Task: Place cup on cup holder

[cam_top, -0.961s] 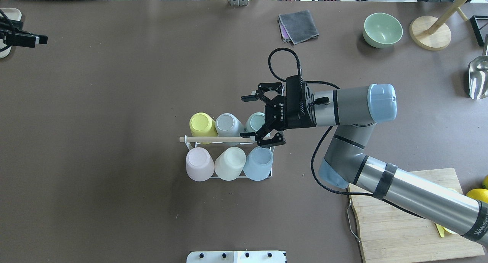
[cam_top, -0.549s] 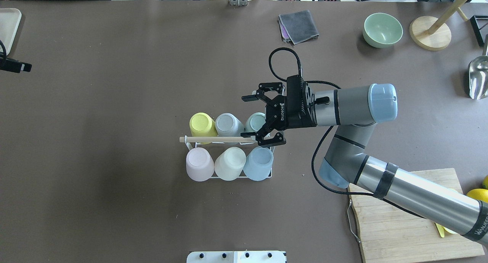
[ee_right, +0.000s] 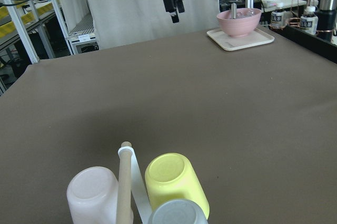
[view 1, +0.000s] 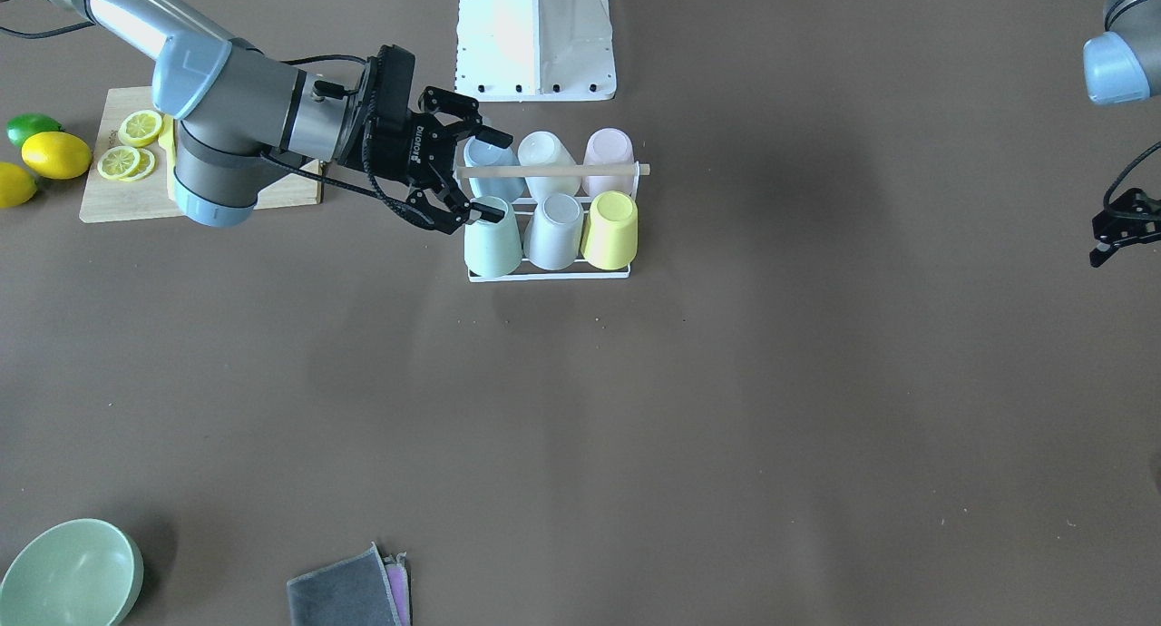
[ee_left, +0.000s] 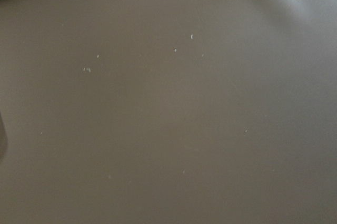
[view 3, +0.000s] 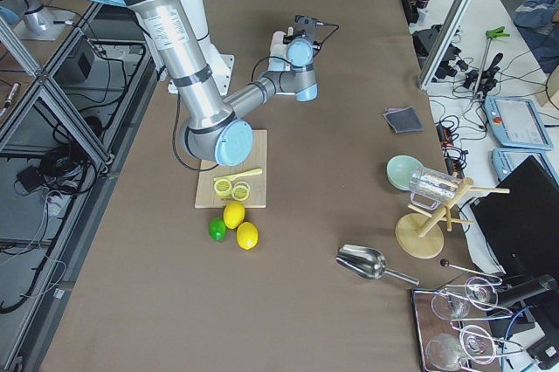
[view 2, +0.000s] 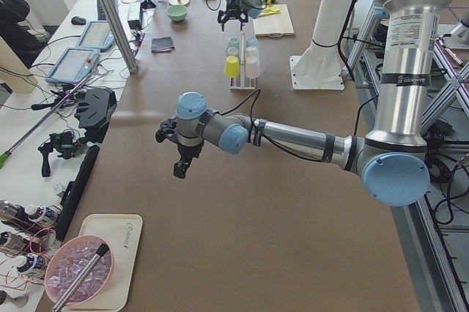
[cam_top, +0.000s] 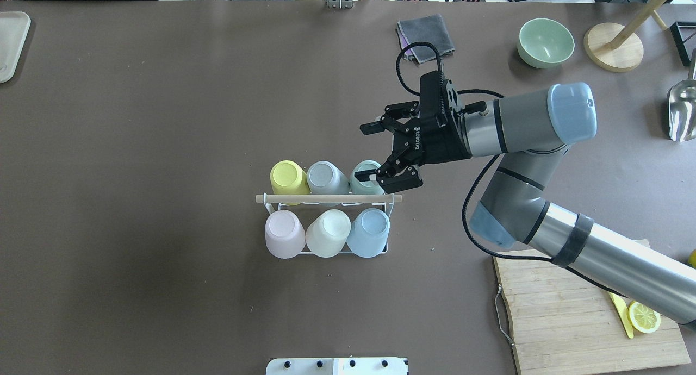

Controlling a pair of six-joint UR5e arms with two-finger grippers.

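The cup holder, a white wire rack with a wooden rod on top, stands mid-table and carries several upside-down cups. The far row is yellow, grey and mint green. The near row is pink, cream and blue. My right gripper is open and empty, raised just to the right of and above the mint green cup. The right wrist view looks down on the rod and the yellow cup. My left gripper hangs open and empty far off at the table's left end.
A grey cloth, a green bowl and a wooden stand lie at the far right. A metal scoop is at the right edge. A cutting board holds a lemon slice. A tray sits far left.
My right gripper, still open, has barely moved, just slightly up and to the right. The left gripper has moved out of the overhead view at the left edge.
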